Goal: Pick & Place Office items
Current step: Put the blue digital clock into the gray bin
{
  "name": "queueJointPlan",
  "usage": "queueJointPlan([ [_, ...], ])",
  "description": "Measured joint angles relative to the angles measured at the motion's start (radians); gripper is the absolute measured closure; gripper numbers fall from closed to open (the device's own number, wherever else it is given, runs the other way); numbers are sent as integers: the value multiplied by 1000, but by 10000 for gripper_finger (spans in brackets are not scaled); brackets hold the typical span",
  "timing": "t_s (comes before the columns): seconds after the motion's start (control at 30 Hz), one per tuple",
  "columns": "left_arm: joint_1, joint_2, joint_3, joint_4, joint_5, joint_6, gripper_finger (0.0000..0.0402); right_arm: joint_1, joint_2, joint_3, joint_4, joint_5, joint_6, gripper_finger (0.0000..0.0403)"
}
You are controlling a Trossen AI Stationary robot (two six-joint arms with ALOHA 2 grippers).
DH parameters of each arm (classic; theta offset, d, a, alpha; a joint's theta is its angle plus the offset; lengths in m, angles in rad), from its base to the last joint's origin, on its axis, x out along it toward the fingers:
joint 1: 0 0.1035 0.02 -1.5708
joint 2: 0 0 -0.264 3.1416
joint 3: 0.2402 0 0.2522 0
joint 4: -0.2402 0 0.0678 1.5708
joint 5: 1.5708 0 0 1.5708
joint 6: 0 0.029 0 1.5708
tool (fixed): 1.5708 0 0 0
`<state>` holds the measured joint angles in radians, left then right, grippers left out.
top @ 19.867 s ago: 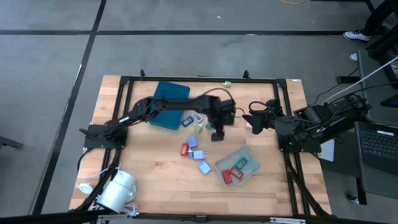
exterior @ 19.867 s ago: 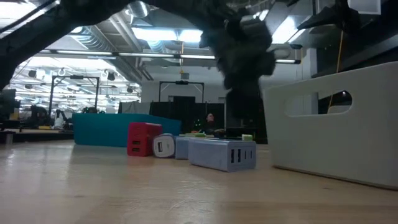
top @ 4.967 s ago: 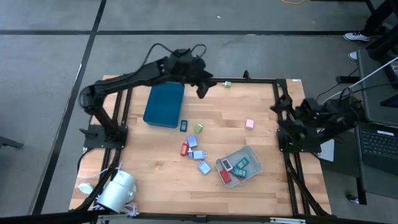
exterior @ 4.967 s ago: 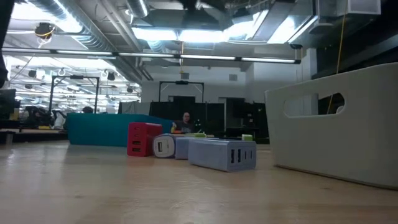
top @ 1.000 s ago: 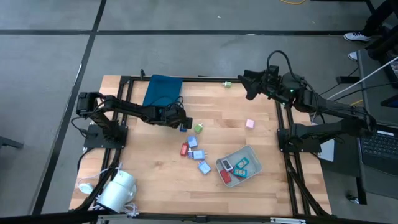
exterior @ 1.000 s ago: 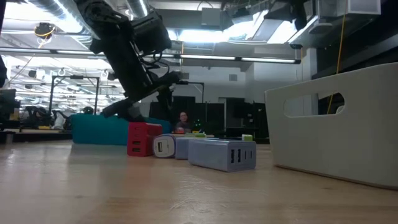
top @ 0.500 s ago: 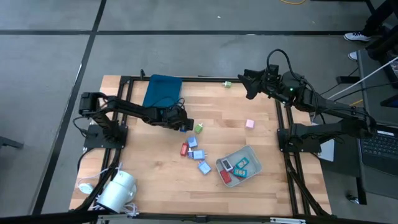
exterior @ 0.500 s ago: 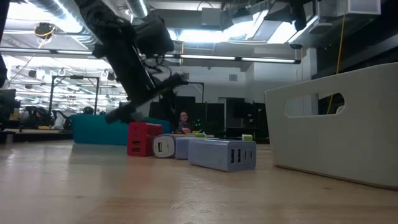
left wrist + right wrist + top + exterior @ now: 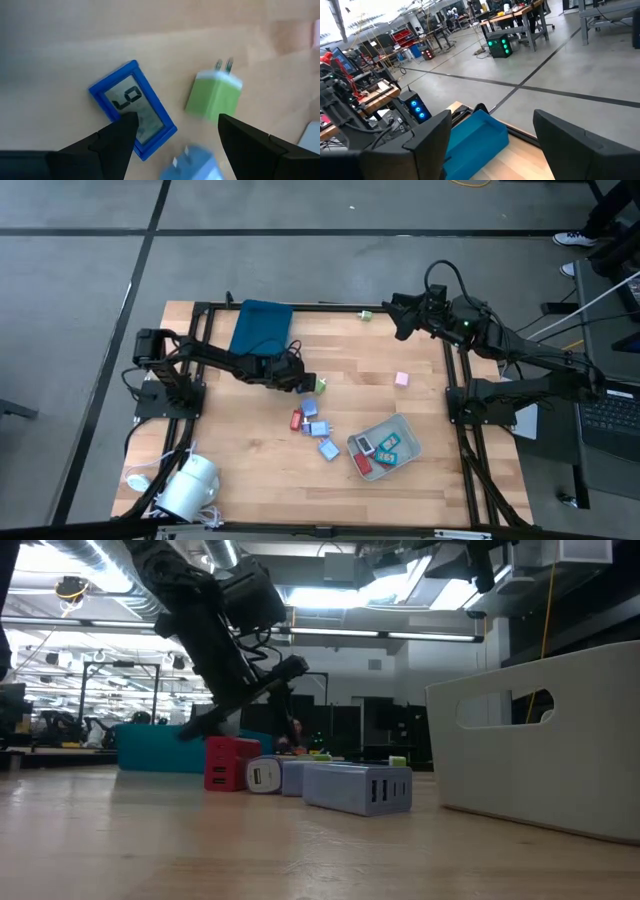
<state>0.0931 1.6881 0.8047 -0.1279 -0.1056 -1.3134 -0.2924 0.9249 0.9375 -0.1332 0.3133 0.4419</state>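
The office items lie mid-table in the high view: a blue flat block with a small display (image 9: 296, 382), a green cube (image 9: 321, 385), a pink block (image 9: 402, 379), a red block (image 9: 296, 420) and light blue blocks (image 9: 318, 427). Several more sit in the pale grey tray (image 9: 398, 426). My left gripper (image 9: 303, 380) is open and low over the blue block (image 9: 132, 107), with the green cube (image 9: 215, 97) just beyond its fingers. My right gripper (image 9: 398, 317) is open and held high over the table's far right corner.
The dark teal tray (image 9: 260, 328) sits at the far left, just behind my left arm. A small green piece (image 9: 367, 314) lies at the far edge. A white device with a cable (image 9: 188, 486) occupies the near left corner. Black frame rails run around the table.
My left gripper has slid a short way toward the table's left, staying low, and now covers the blue block close to the green cube. Its fingers show no change in gap. The items have kept their places.
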Motion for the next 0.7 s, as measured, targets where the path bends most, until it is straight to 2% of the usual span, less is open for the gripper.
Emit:
queueJointPlan([
  [0.53, -100, -3, 2, -74, -1, -158, 142, -54, 0, 0, -26, -43, 7, 117],
  [0.7, -114, -43, -7, -91, 8, -155, 138, -67, 0, 0, -33, -45, 3, 117],
])
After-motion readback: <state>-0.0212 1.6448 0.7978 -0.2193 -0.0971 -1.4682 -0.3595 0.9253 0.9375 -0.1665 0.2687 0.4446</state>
